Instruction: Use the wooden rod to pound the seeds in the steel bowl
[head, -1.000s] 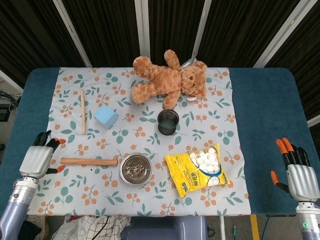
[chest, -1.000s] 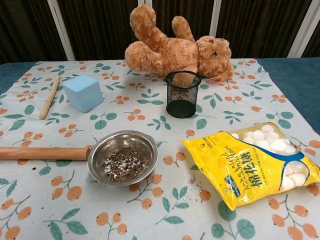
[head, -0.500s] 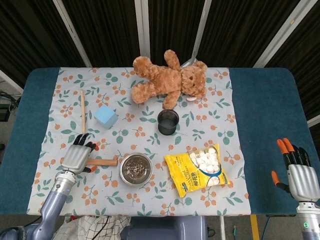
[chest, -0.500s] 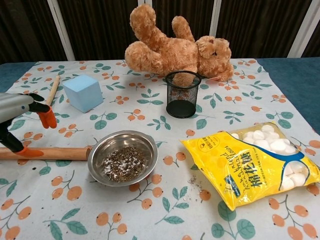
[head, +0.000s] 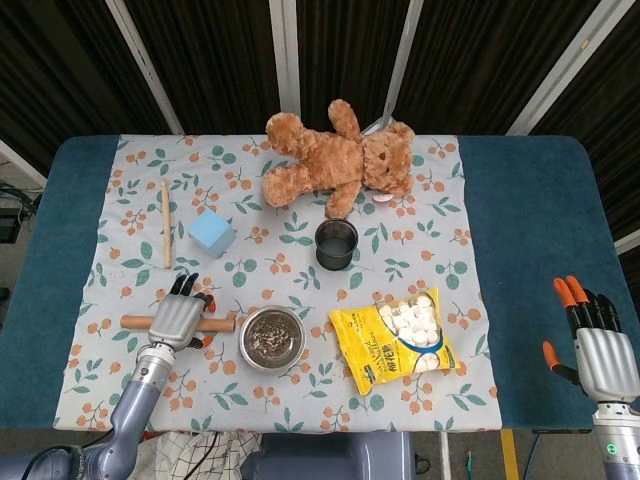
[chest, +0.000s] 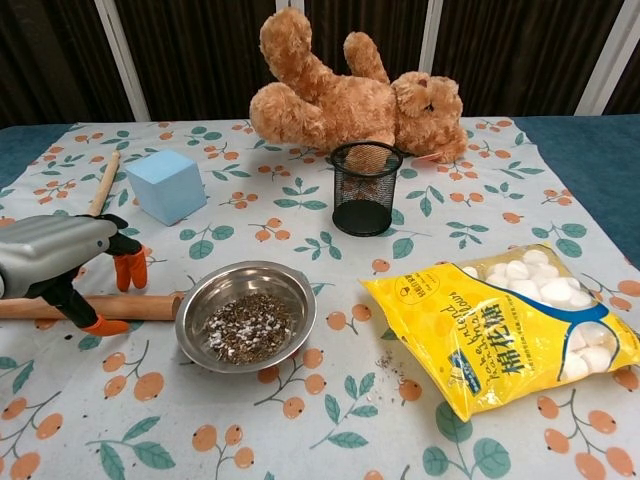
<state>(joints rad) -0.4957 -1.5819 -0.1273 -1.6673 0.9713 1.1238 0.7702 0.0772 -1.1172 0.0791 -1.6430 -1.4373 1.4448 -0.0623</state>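
The left robot hand (head: 178, 320) hovers over the wooden rod (head: 220, 324), which lies flat on the desk (head: 530, 230) just left of the steel bowl (head: 272, 338) of seeds (head: 271, 336). The right robot hand (head: 598, 352) (fingers apart, holding nothing) sits well apart at the desk's edge.

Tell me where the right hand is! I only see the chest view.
Observer: The right hand is off the cloth, by the near right corner of the blue table, well right of the bag.
Operator: Is it holding something?
Observer: No, it holds nothing, and its fingers are apart.
Operator: My picture cuts off the rod. Where does it end?
Observer: The rod ends on the cloth, just left of the left hand, which is above it.
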